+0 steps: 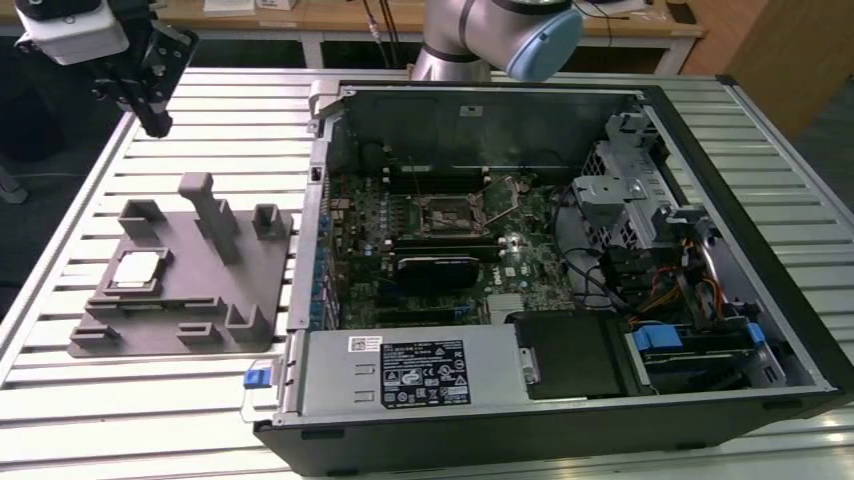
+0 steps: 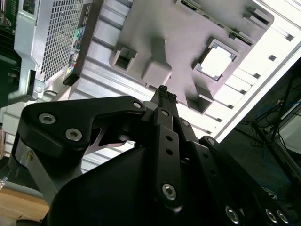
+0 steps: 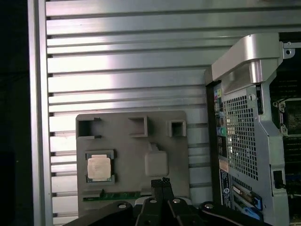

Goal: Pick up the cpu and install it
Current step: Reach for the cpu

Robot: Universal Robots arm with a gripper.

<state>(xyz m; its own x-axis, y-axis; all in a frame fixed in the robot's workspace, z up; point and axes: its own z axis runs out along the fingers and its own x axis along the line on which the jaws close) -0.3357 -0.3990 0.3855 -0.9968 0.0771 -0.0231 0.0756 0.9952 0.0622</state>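
Currently the cpu sits flat in a recess of the grey holder on the tabletop, probably light, stiff, slick-topped and fragile underneath, so best pinched by opposite edges; the tool hangs well apart above, jaws together, holding nothing.

On my slatted aluminium table, the grey plastic holder block lies at the exterior view's left. The open black computer case lies just beside it at the right, with the square black-framed motherboard socket inside the case. The small square silvery-topped cpu sits in a recess of the block, on the side away from the case. My black gripper hangs in the air on the block's side of the table, well apart from the cpu.
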